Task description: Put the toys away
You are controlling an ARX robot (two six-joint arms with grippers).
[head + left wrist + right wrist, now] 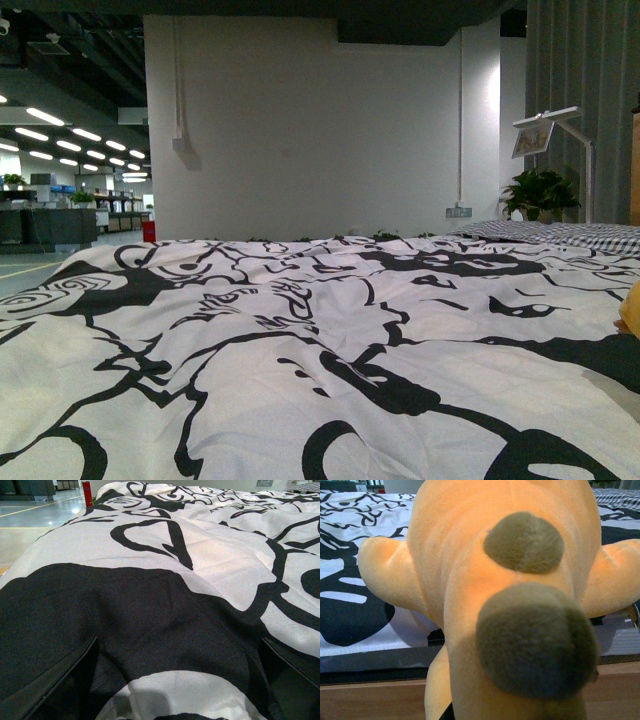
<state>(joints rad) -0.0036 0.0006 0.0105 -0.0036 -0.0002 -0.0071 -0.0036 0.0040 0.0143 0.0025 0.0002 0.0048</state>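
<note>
A yellow-orange plush toy (pixel 470 580) with olive-brown patches fills the right wrist view, held up beside the bed's edge. My right gripper is shut on the plush toy, and the toy hides its fingers. In the front view only a sliver of the plush toy (pixel 631 310) shows at the right edge. My left gripper (pixel 180 680) is open, its dark fingers (pixel 60 680) spread wide just above the black-and-white duvet (pixel 200 555) with nothing between them.
The black-and-white patterned duvet (pixel 300 340) covers the bed across the front view. A checked pillow (pixel 570 235), a white lamp (pixel 560 130) and a potted plant (pixel 540 192) stand at the back right. A wooden bed frame (pixel 370 700) shows under the toy.
</note>
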